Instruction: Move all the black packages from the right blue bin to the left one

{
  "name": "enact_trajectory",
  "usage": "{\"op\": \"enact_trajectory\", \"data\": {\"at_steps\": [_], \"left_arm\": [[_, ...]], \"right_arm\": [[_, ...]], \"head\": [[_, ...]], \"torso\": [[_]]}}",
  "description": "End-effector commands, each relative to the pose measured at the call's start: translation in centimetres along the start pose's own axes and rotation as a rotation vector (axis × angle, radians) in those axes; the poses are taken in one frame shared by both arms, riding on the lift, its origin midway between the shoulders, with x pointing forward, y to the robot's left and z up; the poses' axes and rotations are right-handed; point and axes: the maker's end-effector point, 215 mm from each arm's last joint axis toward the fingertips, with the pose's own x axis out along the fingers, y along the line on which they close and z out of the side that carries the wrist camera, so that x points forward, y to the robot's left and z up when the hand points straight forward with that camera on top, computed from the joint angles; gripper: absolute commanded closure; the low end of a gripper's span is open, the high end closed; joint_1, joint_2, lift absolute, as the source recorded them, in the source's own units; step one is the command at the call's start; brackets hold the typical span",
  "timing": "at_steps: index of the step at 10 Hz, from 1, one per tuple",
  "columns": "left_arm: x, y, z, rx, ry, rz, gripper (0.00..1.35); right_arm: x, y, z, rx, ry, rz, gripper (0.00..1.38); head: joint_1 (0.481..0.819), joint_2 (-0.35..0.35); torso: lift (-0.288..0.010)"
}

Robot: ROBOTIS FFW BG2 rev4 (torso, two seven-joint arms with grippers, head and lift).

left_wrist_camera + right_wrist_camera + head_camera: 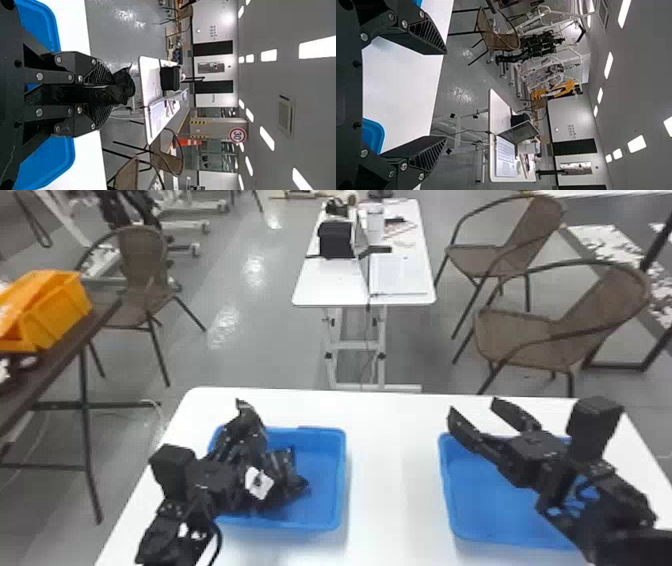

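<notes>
Head view: black package (pixel 249 421), clenched in left gripper (pixel 105 95), points forward above left bin (pixel 326 477) (right gripper (pixel 473 406) agape).

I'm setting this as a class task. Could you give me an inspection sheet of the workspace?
Surface: white table, two blue bins on it.
Left bin: black packaging with a white label at it; number of packages unclear.
Right bin: no package seen; the arm hides part.
Clutter: laptop and black box on the far table.
Left gripper: shut on a black package.
Right gripper: open, above the right bin.
Cables: one hangs below the far table.
Surroundings: woven chairs, orange bins on a dark table.
</notes>
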Motion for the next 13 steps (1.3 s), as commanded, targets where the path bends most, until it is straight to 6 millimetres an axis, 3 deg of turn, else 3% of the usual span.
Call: {"op": "enact_trajectory", "data": {"at_steps": [1, 2, 4, 5, 7, 9, 11, 12, 13], "left_arm": [[-0.3, 0.4, 1.4, -0.024, -0.059, 0.013, 0.20], [-0.5, 0.6, 2.3, -0.015, -0.084, 0.018, 0.04], [-0.9, 1.4, 5.6, -0.003, -0.154, 0.032, 0.20], [-2.0, 1.6, 7.0, -0.012, -0.171, 0.036, 0.22], [-5.6, 1.7, 8.5, -0.005, -0.179, 0.045, 0.22], [-8.7, 1.8, 5.9, -0.004, -0.113, 0.066, 0.22], [-11.9, 1.9, 1.6, 0.043, -0.002, 0.071, 0.22], [-13.3, 1.8, 0.0, 0.041, 0.042, 0.075, 0.22], [-14.0, 1.8, 0.1, 0.049, 0.040, 0.098, 0.22]], "right_arm": [[0.0, 0.0, 0.1, -0.004, 0.000, 0.001, 0.29], [-0.1, 0.0, 0.2, -0.014, -0.002, -0.002, 0.29], [-0.3, 0.1, 0.9, -0.026, -0.030, -0.002, 0.29], [-0.8, 0.2, 1.3, -0.042, -0.042, -0.006, 0.29], [-3.9, -0.2, 1.2, -0.095, -0.035, -0.044, 0.29], [-8.6, 0.2, -1.4, -0.075, 0.006, -0.076, 0.29], [-12.7, 2.0, -6.1, -0.028, 0.092, -0.077, 0.29], [-14.2, 2.3, -7.3, -0.016, 0.097, -0.092, 0.29], [-15.4, 1.6, -7.3, -0.005, 0.071, -0.142, 0.29]], "head": [[0.695, 0.096], [0.695, 0.098], [0.695, 0.103], [0.695, 0.107], [0.695, 0.111], [0.695, 0.108], [0.695, 0.109], [0.695, 0.121], [0.695, 0.135]], "torso": [[0.000], [0.000], [0.000], [0.000], [0.000], [0.000], [0.000], [0.000], [0.000]]}}
